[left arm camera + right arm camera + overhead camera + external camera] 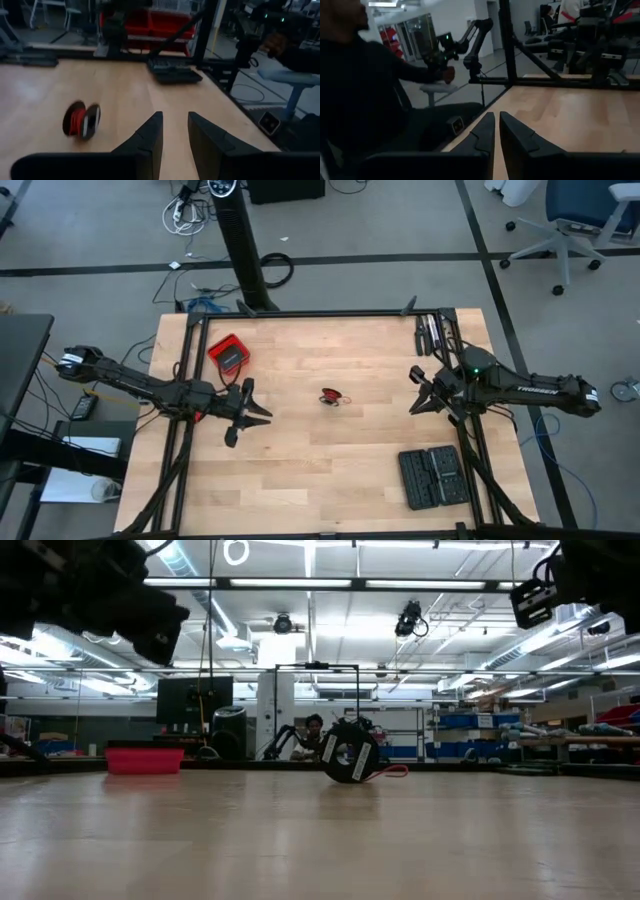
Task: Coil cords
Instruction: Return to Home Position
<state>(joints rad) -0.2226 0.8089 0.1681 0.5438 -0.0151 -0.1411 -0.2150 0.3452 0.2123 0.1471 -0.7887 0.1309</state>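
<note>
1. Retreating cleanly is what this step calls for, I judge. The left gripper (258, 414), fingers apart and empty, hovers over the bench's left half. It should lift before swinging back, missing the red box (229, 355) near it.
2. The red wire (330, 396) sits wound on its spool (350, 757) mid-bench, with a short tail lying loose beside it. Neither arm should brush it.
3. The right gripper (420, 392), fingers almost together on nothing, hangs at the right, apart from the black tray (432, 477).
4. The bench (330, 480) is pale wood; beyond it lies a strip-lit workshop with shelving.
</note>
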